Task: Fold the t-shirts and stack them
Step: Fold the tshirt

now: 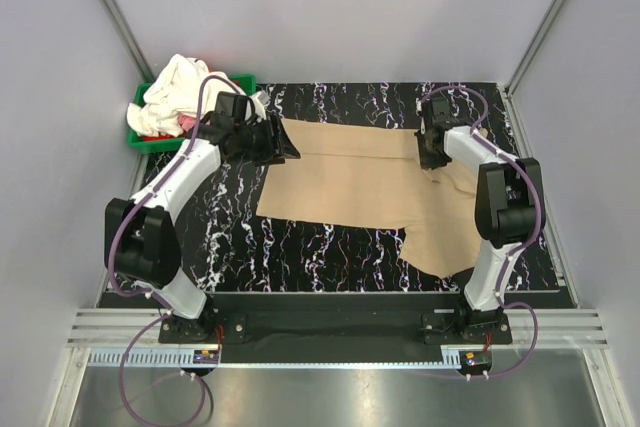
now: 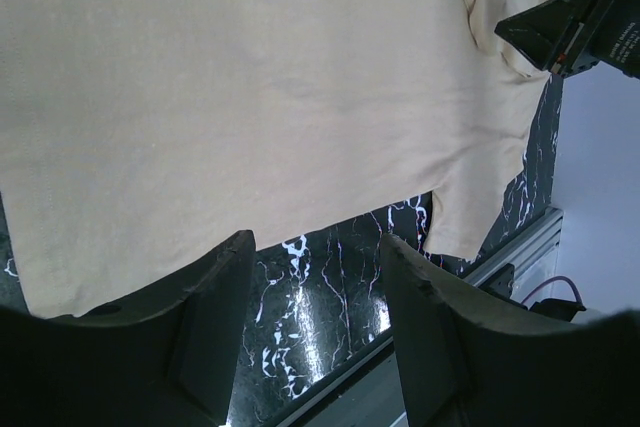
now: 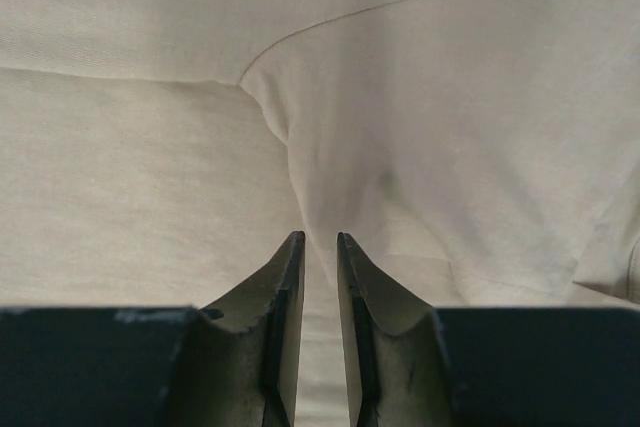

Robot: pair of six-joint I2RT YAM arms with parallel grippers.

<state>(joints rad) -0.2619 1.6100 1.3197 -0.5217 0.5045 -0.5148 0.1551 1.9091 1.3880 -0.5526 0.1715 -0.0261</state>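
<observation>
The tan t-shirt (image 1: pixel 350 182) lies spread flat on the black marbled table (image 1: pixel 240 237), one sleeve reaching toward the near right. My left gripper (image 1: pixel 285 147) hovers at the shirt's left edge, open, with only bare table between its fingers (image 2: pixel 315 242). My right gripper (image 1: pixel 432 152) presses down on the shirt's far right part beside a sleeve seam (image 3: pixel 400 2). Its jaws (image 3: pixel 320 237) stand a narrow gap apart, a ridge of tan cloth (image 3: pixel 290 147) running into the gap. A cream-white t-shirt (image 1: pixel 185 87) is bunched in the bin, a bit of pink-red cloth (image 1: pixel 185 122) under it.
The green bin (image 1: pixel 143 137) sits at the table's far left corner, just behind my left arm. Grey walls close in the sides and back. A metal rail (image 1: pixel 320 322) runs along the near edge by the arm bases.
</observation>
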